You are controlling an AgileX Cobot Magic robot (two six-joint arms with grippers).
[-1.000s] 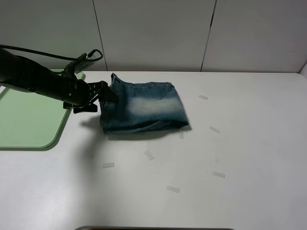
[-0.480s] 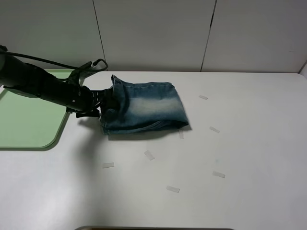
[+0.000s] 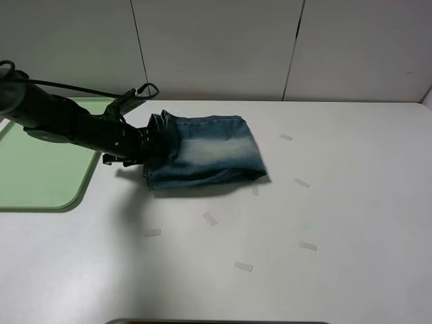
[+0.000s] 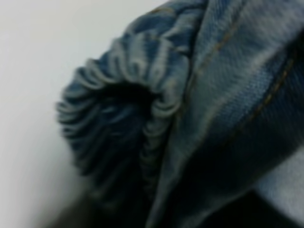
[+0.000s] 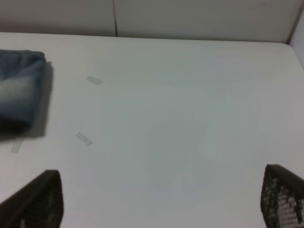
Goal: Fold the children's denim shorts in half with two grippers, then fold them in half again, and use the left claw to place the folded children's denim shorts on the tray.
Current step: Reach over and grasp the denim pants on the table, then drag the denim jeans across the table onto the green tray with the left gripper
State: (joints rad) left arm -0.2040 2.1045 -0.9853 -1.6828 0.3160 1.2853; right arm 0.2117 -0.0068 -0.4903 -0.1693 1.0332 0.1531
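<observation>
The left end effector [image 3: 150, 143], arm stretched low from the desk's left edge, is clamped on the folded shorts' [image 3: 202, 148] waistband.

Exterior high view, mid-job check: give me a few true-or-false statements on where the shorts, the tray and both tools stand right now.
1. The children's denim shorts lie folded on the table. True.
2. The shorts are already on the tray. False: they lie on the table to the right of it.
3. The left tool is at the shorts' gathered waistband end. True.
4. The right tool grips the shorts. False: it stands open over bare table, apart from them.
5. The tray carries a second garment. False: nothing shows on it.
</observation>
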